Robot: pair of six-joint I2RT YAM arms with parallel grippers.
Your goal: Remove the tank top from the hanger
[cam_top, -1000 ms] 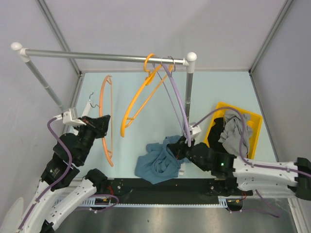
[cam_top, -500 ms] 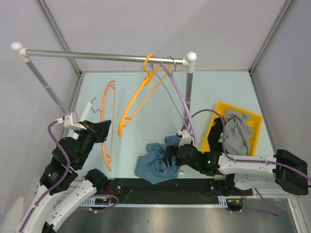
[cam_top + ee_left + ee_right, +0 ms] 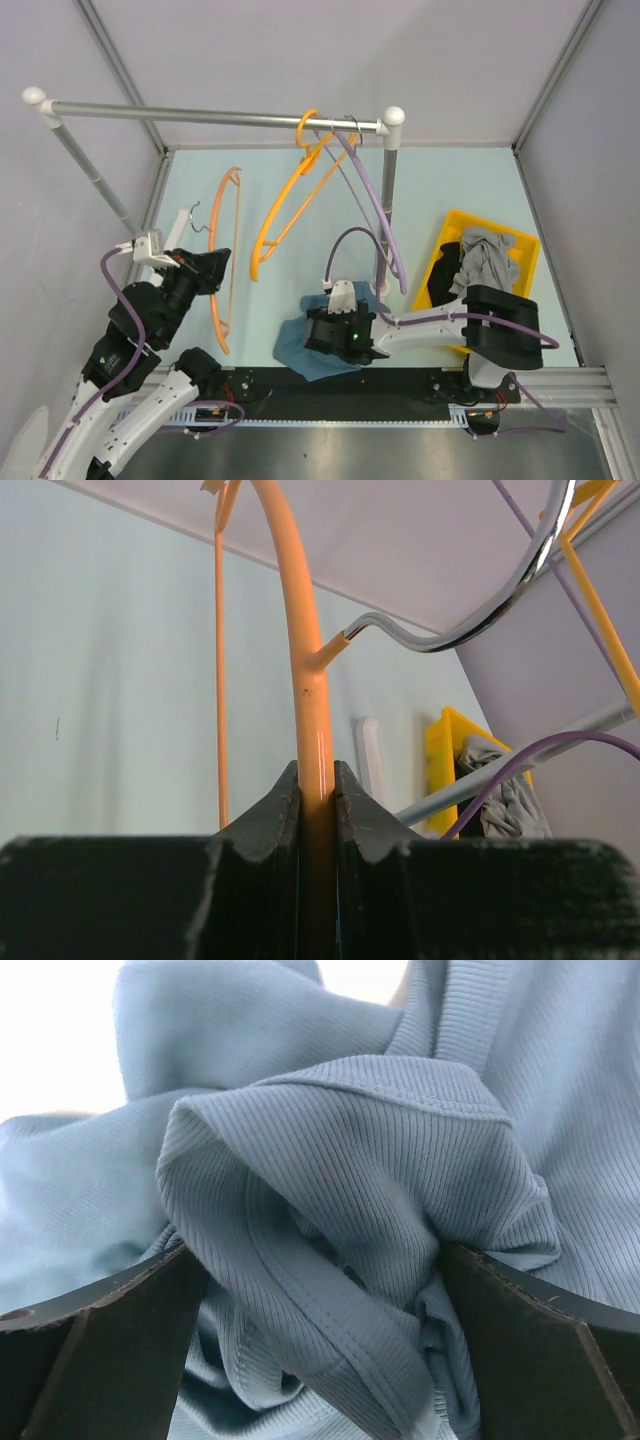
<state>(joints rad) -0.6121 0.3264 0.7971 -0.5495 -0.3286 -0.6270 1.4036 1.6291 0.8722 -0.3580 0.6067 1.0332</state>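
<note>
The blue ribbed tank top [image 3: 298, 352] lies crumpled on the table near the front edge, off the hanger. My right gripper [image 3: 326, 336] hangs low over it, open. In the right wrist view folds of the tank top [image 3: 330, 1150] bulge between the wide-apart fingers of the right gripper [image 3: 320, 1300]. The bare orange hanger [image 3: 224, 262] is up at the left, with my left gripper [image 3: 212, 268] shut on its rim. Seen from the left wrist, the hanger [image 3: 305, 670] runs straight up out of the left gripper [image 3: 316, 792], its metal hook curving right.
A clothes rack rail [image 3: 200, 115] crosses the back, with an orange hanger [image 3: 290, 195] and a purple hanger [image 3: 368, 205] hooked near its right post [image 3: 388, 190]. A yellow bin [image 3: 524, 248] at the right holds grey and black clothes [image 3: 484, 266].
My right gripper has opened and slid left, down over the tank top. The left gripper has shifted slightly with the hanger still in it.
</note>
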